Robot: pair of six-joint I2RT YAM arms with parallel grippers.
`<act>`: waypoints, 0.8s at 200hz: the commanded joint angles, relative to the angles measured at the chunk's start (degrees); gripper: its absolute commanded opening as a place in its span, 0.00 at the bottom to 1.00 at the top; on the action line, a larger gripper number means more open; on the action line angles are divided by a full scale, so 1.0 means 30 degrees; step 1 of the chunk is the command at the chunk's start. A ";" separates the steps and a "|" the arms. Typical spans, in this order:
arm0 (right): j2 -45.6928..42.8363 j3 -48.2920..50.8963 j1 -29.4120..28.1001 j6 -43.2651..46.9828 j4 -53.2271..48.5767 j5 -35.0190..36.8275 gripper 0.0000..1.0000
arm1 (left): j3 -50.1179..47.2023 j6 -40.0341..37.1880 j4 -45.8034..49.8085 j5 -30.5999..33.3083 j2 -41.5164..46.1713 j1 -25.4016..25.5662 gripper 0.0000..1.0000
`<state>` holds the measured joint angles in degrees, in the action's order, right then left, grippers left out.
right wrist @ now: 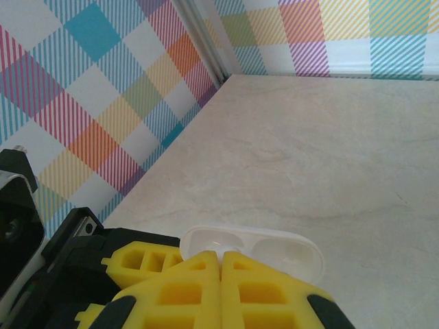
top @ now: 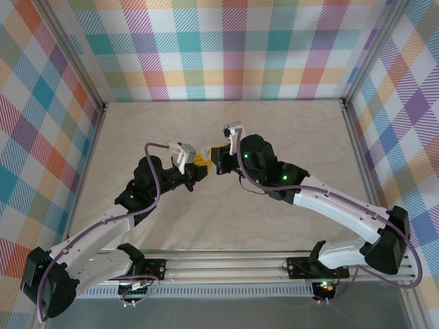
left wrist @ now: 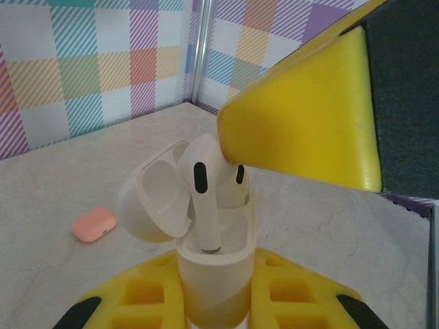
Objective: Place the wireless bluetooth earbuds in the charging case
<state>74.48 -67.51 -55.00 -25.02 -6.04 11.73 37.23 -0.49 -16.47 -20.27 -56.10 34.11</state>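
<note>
Top camera high, near edge, looking down on table (top: 274,130); wrist cameras close, sharing open case (left wrist: 214,271).

Black-white arms (top: 96,236), seemingly purple cables (top: 158,181)

Inspection is finding two white earbuds (left wrist: 204,205), one white charging case (left wrist: 212,271), one pink case (left wrist: 92,224) and two hands, left hand (top: 199,163) and right hand (top: 218,154).

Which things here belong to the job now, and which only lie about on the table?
In the job: white charging case, open, in the left hand; white earbud, stem in it, pinched by the right hand.
Lying about: pink case, closed, on the table, apart.
</note>
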 commanded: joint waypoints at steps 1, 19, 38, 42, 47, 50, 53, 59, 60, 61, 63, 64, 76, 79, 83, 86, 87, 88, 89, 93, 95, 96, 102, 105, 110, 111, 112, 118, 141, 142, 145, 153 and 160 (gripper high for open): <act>0.0282 -0.0412 -0.0278 -0.0358 0.0098 -0.0071 0.08 | 0.0328 -0.0061 -0.0341 0.0045 0.0050 0.0199 0.00; 0.0313 -0.0270 -0.0398 -0.0620 -0.0047 -0.0045 0.08 | 0.0340 -0.0041 -0.0282 0.0151 0.0068 0.0198 0.00; 0.0296 -0.0095 -0.0550 -0.0794 -0.0319 0.0260 0.08 | 0.0399 -0.0006 -0.0216 0.0304 0.0106 0.0202 0.00; 0.0284 -0.0046 -0.0587 -0.0824 -0.0378 0.0360 0.08 | 0.0438 0.0036 -0.0195 0.0312 0.0121 0.0201 0.00; 0.0256 0.0008 -0.0590 -0.0840 -0.0478 0.0426 0.08 | 0.0435 0.0046 -0.0190 0.0313 0.0112 0.0182 0.00; 0.0231 0.0043 -0.0577 -0.0836 -0.0520 0.0482 0.08 | 0.0452 0.0043 -0.0193 0.0312 0.0127 0.0193 0.00; 0.0224 0.0073 -0.0604 -0.0883 -0.0555 0.0504 0.08 | 0.0476 0.0024 -0.0194 0.0312 0.0125 0.0198 0.00; 0.0168 0.0115 -0.0597 -0.0941 -0.0720 0.0616 0.08 | 0.0501 0.0045 -0.0194 0.0290 0.0148 0.0196 0.00; 0.0166 0.0117 -0.0609 -0.0930 -0.0744 0.0624 0.08 | 0.0505 0.0046 -0.0194 0.0301 0.0136 0.0199 0.00; 0.0165 0.0118 -0.0615 -0.0925 -0.0771 0.0628 0.08 | 0.0507 0.0032 -0.0194 0.0321 0.0145 0.0201 0.00; 0.0143 0.0141 -0.0605 -0.0957 -0.0806 0.0668 0.08 | 0.0508 0.0043 -0.0179 0.0329 0.0137 0.0181 0.00; 0.0143 0.0141 -0.0605 -0.0957 -0.0806 0.0668 0.08 | 0.0509 0.0045 -0.0172 0.0335 0.0145 0.0177 0.00; 0.0121 0.0174 -0.0633 -0.1002 -0.0990 0.0779 0.08 | 0.0534 0.0045 -0.0165 0.0342 0.0128 0.0183 0.00; 0.0108 0.0177 -0.0648 -0.1029 -0.1078 0.0779 0.08 | 0.0538 0.0032 -0.0165 0.0342 0.0147 0.0175 0.00; 0.0106 0.0177 -0.0622 -0.1036 -0.1158 0.0779 0.08 | 0.0533 0.0024 -0.0192 0.0341 0.0151 0.0174 0.00; 0.0113 0.0177 -0.0647 -0.1048 -0.1202 0.0779 0.08 | 0.0537 0.0044 -0.0194 0.0319 0.0128 0.0174 0.00; 0.0124 0.0177 -0.0648 -0.1057 -0.1205 0.0779 0.08 | 0.0538 0.0031 -0.0194 0.0316 0.0141 0.0174 0.00; 0.0130 0.0178 -0.0649 -0.1076 -0.1221 0.0779 0.08 | 0.0553 0.0039 -0.0194 0.0329 0.0147 0.0174 0.00; 0.0132 0.0178 -0.0650 -0.1071 -0.1229 0.0764 0.08 | 0.0560 0.0043 -0.0194 0.0335 0.0136 0.0174 0.00; 0.0157 0.0174 -0.0632 -0.1105 -0.1301 0.0728 0.08 | 0.0593 0.0046 -0.0179 0.0337 0.0134 0.0174 0.00; 0.0177 0.0177 -0.0645 -0.1141 -0.1327 0.0715 0.09 | 0.0596 0.0047 -0.0190 0.0318 0.0134 0.0196 0.00; 0.0185 0.0177 -0.0648 -0.1148 -0.1326 0.0703 0.09 | 0.0596 0.0047 -0.0192 0.0315 0.0129 0.0185 0.00; 0.0236 0.0149 -0.0652 -0.1210 -0.1397 0.0655 0.09 | 0.0622 0.0025 -0.0222 0.0312 0.0123 0.0180 0.00; 0.0280 0.0119 -0.0658 -0.1260 -0.1437 0.0609 0.09 | 0.0626 0.0029 -0.0223 0.0305 0.0117 0.0189 0.00; 0.0322 0.0094 -0.0679 -0.1336 -0.1533 0.0599 0.10 | 0.0653 0.0043 -0.0223 0.0285 0.0114 0.0160 0.00; 0.0316 0.0092 -0.0664 -0.1347 -0.1546 0.0586 0.10 | 0.0654 0.0045 -0.0223 0.0284 0.0105 0.0167 0.00; 0.0328 0.0061 -0.0672 -0.1368 -0.1553 0.0580 0.10 | 0.0655 0.0046 -0.0223 0.0269 0.0100 0.0170 0.00; 0.0434 0.0034 -0.0679 -0.1413 -0.1575 0.0500 0.11 | 0.0666 0.0030 -0.0259 0.0226 0.0080 0.0191 0.00; 0.0676 -0.0108 -0.0671 -0.1505 -0.1675 0.0318 0.12 | 0.0707 0.0071 -0.0282 0.0064 0.0031 0.0183 0.00; 0.0684 -0.0112 -0.0675 -0.1505 -0.1661 0.0314 0.12 | 0.0710 0.0059 -0.0282 0.0041 0.0019 0.0178 0.00; 0.0727 -0.0141 -0.0657 -0.1505 -0.1679 0.0296 0.13 | 0.0688 0.0056 -0.0282 0.0040 0.0023 0.0200 0.00; 0.0755 -0.0174 -0.0662 -0.1477 -0.1705 0.0284 0.13 | 0.0685 0.0066 -0.0253 0.0037 0.0063 0.0202 0.00; 0.0805 -0.0282 -0.0678 -0.1423 -0.1708 0.0282 0.14 | 0.0662 0.0058 -0.0225 -0.0003 0.0082 0.0203 0.00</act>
<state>75.37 -67.51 -56.47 -28.51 -9.45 13.04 37.26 -0.47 -14.55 -18.50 -56.27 34.11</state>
